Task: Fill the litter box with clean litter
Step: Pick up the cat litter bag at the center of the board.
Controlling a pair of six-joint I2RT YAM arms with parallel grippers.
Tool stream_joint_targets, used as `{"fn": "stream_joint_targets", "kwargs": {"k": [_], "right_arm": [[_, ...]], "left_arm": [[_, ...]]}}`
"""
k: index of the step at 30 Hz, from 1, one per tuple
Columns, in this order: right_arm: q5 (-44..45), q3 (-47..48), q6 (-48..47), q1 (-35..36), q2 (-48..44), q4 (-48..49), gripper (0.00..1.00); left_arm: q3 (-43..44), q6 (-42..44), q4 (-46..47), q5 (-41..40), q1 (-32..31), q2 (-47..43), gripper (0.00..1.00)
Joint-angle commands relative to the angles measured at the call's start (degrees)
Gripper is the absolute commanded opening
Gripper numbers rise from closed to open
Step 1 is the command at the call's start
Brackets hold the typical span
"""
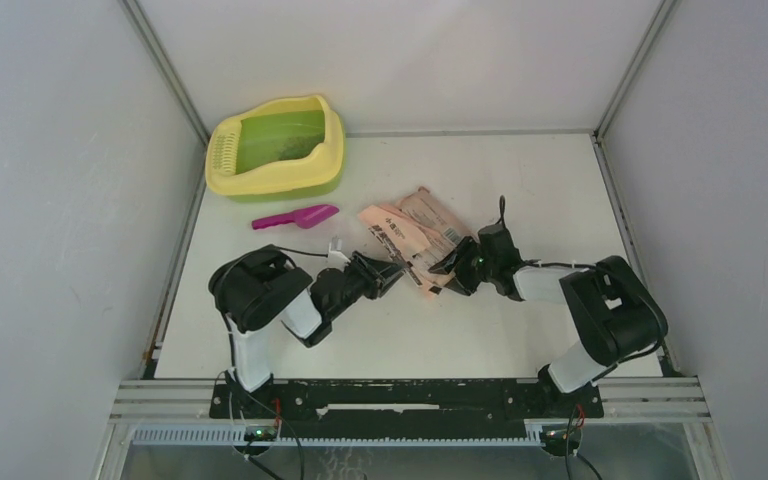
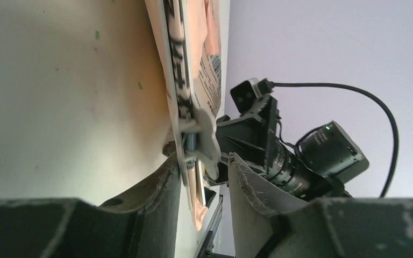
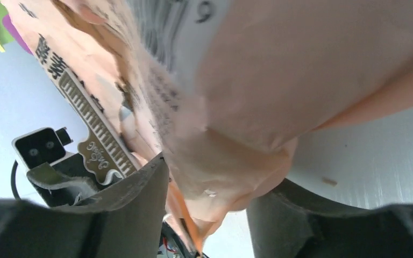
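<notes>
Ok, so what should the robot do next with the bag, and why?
Probably close the left gripper on the bag. The bag's edge sits between its fingers, but a gap shows on one side, so it doesn't look pinched yet. The litter box is across the table, so lifting needs a firm hold.

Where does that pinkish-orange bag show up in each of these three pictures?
Top view: bag mid-table, right of the magenta scoop.
Left wrist: bag edge-on, top centre, running down into the left hand.
Right wrist: bag fills the upper picture, sagging into the right hand.
Shared landmark: the white table, beside the bag in every view.
</notes>
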Motion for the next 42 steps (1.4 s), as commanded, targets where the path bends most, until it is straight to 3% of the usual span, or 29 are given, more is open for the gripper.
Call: {"fn": "stream_joint_targets", "kwargs": {"k": [1, 3, 5, 9, 12, 15, 21, 27, 31, 42], "right_arm": [[-2.5, 0.3, 1.1, -0.3, 3.5, 6.9, 0.51], [-2.8, 0.0, 1.5, -0.4, 3.0, 8.0, 0.34], [-3.3, -0.1, 1.8, -0.6, 1.9, 8.2, 0.26], [-5.2, -0.1, 1.5, -2.7, -1.3, 7.2, 0.12], [-7.5, -0.1, 0.5, -5.3, -4.0, 5.6, 0.07], [-12.2, -0.1, -0.2, -8.7, -6.2, 5.0, 0.05], [-24.2, -0.1, 1.1, -15.7, -8.3, 6.0, 0.03], [-30.6, -0.8, 9.1, -18.6, -10.5, 12.5, 0.02], [-32.0, -2.0, 18.2, -19.5, -11.4, 20.8, 0.01], [-30.4, -4.1, 49.1, -23.8, -4.3, 59.4, 0.00]], "left_arm": [[2.7, 2.0, 3.2, 3.3, 0.6, -2.4, 0.40], [2.6, 2.1, 3.1, 3.7, 0.6, -2.9, 0.40], [2.4, 2.3, 3.1, 4.2, 0.6, -3.7, 0.40], [1.8, 2.3, 1.5, 5.2, 0.9, -7.1, 0.40], [1.9, 3.2, -4.0, 6.3, 1.0, -12.2, 0.40], [2.8, 4.2, -12.5, 8.1, 1.1, -19.5, 0.41], [8.5, 13.1, -39.0, 7.2, 1.1, -38.0, 0.41], [14.1, 19.3, -60.0, 3.8, 1.9, -50.4, 0.44], [15.1, 21.0, -66.4, 2.3, 2.7, -55.0, 0.46], [10.2, 22.1, -73.4, -0.7, 4.1, -63.0, 0.47]]}}
